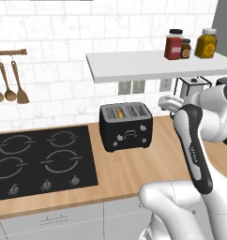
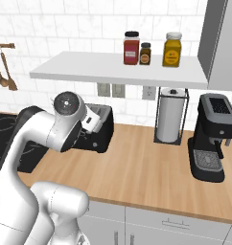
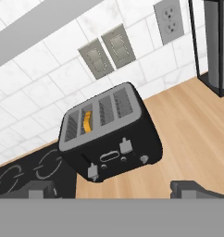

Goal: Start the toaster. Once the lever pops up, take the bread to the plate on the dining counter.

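While tool [image 3: 112, 189] hung above and in front of toaster [image 1: 126, 125], jaws stood wide, gripping nothing. Toaster sat on wood worktop [image 1: 134, 164], back near tiled wall, just right of black hob [image 1: 40, 159]. Bread [image 1: 119, 113] stood in toaster's second slot from left, orange crust showing. Both front levers [image 3: 125, 146] of toaster appeared raised. Wall outlets [image 3: 107, 51] behind toaster.

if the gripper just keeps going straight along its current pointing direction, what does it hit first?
Most likely the toaster: in the hand view it sits dead ahead of the open gripper, front face and levers toward the fingers. Nothing shows between them, though how far off it is can't be judged.
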Robot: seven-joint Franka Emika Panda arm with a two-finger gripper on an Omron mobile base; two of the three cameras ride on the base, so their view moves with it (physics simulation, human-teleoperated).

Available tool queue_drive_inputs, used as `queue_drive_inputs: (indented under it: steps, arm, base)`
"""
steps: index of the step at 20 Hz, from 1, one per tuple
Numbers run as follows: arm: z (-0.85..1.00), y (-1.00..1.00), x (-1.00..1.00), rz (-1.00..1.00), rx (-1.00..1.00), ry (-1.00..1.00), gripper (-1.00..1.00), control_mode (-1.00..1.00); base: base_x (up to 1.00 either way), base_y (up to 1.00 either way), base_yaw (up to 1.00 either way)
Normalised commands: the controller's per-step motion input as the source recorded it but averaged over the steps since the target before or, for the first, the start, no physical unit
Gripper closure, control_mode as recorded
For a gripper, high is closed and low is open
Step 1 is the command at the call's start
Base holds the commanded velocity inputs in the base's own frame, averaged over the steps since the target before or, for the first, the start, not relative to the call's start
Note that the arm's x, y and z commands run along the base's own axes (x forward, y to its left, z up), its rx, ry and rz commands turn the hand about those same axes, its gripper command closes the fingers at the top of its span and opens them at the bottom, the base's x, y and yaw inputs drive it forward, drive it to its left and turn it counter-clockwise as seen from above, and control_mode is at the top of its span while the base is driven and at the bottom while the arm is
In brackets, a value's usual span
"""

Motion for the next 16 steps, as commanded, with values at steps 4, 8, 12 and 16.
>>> queue_drive_inputs:
  steps: [4,8,12,16]
  arm:
    - [0.00,0.00,0.00,0.00,0.00,0.00,-1.00,-1.00]
    - [0.00,0.00,0.00,0.00,0.00,0.00,-1.00,-1.00]
    - [0.00,0.00,0.00,0.00,0.00,0.00,-1.00,-1.00]
    - [0.00,0.00,0.00,0.00,0.00,0.00,-1.00,-1.00]
  base:
    - [0.00,0.00,0.00]
    - [0.00,0.00,0.00]
    - [0.00,0.00,0.00]
    - [0.00,0.00,0.00]
